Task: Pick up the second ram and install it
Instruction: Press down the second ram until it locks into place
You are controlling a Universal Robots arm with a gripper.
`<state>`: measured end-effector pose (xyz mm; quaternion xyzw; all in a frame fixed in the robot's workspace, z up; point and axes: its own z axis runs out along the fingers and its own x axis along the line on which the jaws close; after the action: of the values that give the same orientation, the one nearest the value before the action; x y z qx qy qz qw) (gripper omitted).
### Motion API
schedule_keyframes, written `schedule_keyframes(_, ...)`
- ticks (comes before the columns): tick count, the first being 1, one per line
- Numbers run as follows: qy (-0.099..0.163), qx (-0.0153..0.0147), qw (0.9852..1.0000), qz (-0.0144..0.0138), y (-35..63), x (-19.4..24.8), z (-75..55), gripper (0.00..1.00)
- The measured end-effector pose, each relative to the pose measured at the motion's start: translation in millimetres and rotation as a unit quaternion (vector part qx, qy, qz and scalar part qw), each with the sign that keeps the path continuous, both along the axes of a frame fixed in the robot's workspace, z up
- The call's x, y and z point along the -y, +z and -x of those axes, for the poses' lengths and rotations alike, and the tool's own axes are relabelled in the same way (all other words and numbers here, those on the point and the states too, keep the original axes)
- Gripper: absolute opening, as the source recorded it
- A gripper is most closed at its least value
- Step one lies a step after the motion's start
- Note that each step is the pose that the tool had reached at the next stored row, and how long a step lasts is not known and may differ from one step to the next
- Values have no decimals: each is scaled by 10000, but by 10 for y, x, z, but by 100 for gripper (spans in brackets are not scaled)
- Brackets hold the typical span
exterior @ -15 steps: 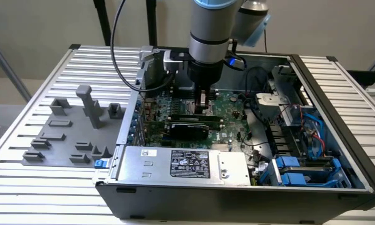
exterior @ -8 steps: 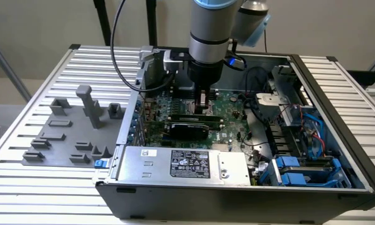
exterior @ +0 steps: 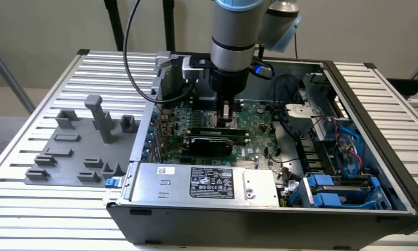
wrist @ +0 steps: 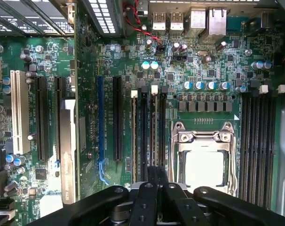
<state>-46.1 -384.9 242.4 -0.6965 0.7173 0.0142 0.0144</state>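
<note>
the pincer (exterior: pixel 227 121) sits low over the motherboard (exterior: pixel 254 130) at the frame's centre, in the open computer case (exterior: pixel 264 219). it grips the second ram (wrist: pixel 153 136) upright between narrow fingers (wrist: pixel 143 197), above the memory slots (wrist: pixel 143 132).

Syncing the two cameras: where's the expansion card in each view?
Exterior view: the expansion card lies mid-case, just on the camera's side of the gripper.
Wrist view: the card is seen edge-on, standing between the white slot and the blue slot.
Shared landmark: the gripper, close beside the card in both views.
</note>
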Motion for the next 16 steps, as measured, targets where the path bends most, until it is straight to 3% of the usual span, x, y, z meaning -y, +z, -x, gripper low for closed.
schedule_keyframes(6, 1, -74, 10000, 0, -61, -13, -22, 0)
schedule_keyframes(16, 1, -81, 10000, 5, -162, -29, -32, 0)
